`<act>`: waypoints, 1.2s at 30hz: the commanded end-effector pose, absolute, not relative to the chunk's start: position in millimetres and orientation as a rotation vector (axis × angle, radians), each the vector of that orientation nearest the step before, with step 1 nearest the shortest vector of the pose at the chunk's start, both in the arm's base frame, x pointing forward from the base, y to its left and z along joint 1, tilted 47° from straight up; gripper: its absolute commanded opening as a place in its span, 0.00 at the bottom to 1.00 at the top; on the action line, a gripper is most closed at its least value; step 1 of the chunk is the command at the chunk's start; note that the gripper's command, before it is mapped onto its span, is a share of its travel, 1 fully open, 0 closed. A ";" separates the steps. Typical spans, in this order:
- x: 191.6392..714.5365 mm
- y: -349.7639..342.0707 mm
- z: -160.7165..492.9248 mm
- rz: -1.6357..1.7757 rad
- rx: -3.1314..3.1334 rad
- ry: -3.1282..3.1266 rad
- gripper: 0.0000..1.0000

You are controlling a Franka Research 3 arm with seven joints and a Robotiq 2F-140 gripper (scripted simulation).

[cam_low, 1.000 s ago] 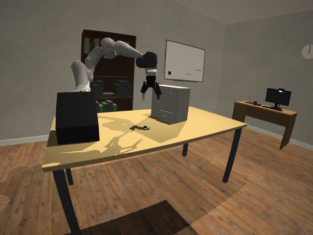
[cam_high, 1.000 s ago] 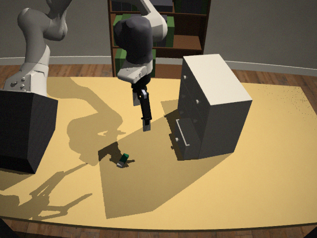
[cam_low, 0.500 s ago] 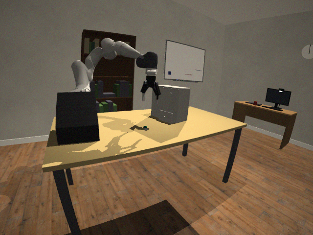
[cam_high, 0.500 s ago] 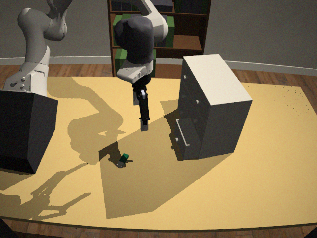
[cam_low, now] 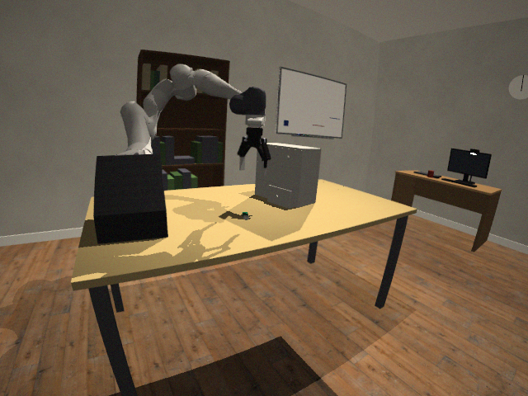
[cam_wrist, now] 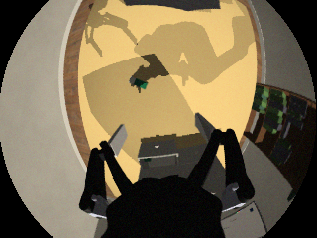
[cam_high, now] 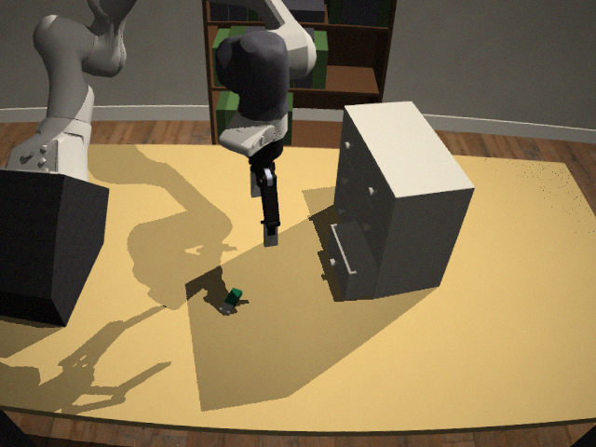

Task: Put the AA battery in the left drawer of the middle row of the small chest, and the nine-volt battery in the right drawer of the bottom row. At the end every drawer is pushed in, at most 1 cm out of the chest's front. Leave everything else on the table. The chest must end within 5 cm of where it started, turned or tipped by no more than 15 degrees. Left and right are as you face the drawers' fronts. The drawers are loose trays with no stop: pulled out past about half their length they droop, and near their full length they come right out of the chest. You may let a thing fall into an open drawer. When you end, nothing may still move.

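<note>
Looking at a claw (cam_high: 263,213) (cam_low: 253,165) (cam_wrist: 159,125) spread wide, with nothing between the fingers, high above the bench (cam_high: 433,360) (cam_low: 341,221) (cam_wrist: 223,50). Now to a green-and-grey block, by its shape probably the nine-volt battery (cam_high: 233,297) (cam_low: 245,214) (cam_wrist: 139,82), lying in shadow left of and below centre in the top view. Over at right, in front of the chest (cam_high: 413,149) (cam_low: 304,174) (cam_wrist: 154,173): its bottom-right drawer (cam_high: 343,281) (cam_low: 283,199) (cam_wrist: 156,148), pulled part way out. Inside, in the wrist view, a small green patch; cannot tell what. No clear sight of the AA battery.

Likely next, a pick: swing toward lower left, line up across the narrow sides, descend straight, close gently, lift before crossing. Then release low over the tray, well inside the rim, and push in squarely without nudging the chest.

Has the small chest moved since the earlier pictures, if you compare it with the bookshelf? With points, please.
No, the small chest (cam_high: 428,240) (cam_low: 304,179) (cam_wrist: 213,174) keeps its place against the bookshelf (cam_high: 209,58) (cam_low: 183,56) (cam_wrist: 269,155), with no visible shift.
</note>
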State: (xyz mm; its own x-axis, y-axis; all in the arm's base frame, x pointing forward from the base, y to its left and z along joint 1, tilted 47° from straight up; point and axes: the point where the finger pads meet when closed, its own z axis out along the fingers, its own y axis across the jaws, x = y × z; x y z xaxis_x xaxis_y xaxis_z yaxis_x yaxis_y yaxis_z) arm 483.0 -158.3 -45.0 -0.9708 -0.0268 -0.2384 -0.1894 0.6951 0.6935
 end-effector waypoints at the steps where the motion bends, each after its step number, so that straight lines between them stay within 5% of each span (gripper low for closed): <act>1: 482.9 -158.5 -45.0 1.136 -0.178 2.694 1.00; 36: 451.4 -179.2 -48.6 0.832 -1.234 2.144 1.00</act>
State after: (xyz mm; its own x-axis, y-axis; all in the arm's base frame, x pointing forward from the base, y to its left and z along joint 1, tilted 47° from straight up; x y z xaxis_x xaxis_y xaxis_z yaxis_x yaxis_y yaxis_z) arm 455.2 -176.8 -45.7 -0.6281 -0.4523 -0.6331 -0.7648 0.5087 0.3953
